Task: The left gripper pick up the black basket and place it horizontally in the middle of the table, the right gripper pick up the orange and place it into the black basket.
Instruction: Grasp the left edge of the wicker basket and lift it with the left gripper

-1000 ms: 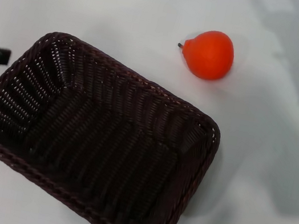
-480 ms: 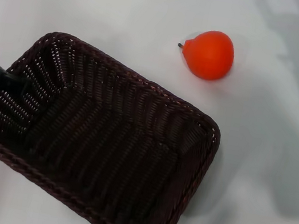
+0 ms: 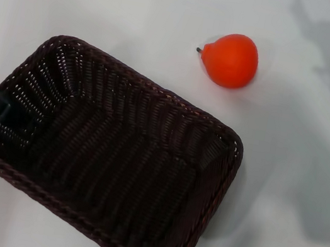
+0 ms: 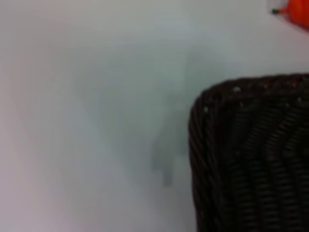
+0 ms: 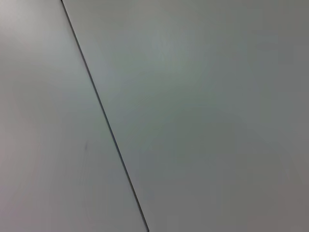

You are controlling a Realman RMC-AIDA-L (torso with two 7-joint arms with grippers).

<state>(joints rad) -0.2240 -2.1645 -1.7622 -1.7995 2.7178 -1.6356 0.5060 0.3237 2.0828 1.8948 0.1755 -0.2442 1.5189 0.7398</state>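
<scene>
Woven black basket (image 3: 114,159) beside smooth, pear-shaped orange (image 3: 230,59).

Looks like a bare test bench or lab setup to us, not a home. All we get is a plain white table (image 3: 140,10) with just a black basket (image 3: 109,152) on it, an orange (image 3: 230,59) lying near the basket.

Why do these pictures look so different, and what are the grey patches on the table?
Head view: sharp; soft grey shadows fall across the table right of the orange. Left wrist view: blurry, the black basket corner smeared. Right wrist view: only a plain grey surface with one dark line.
</scene>
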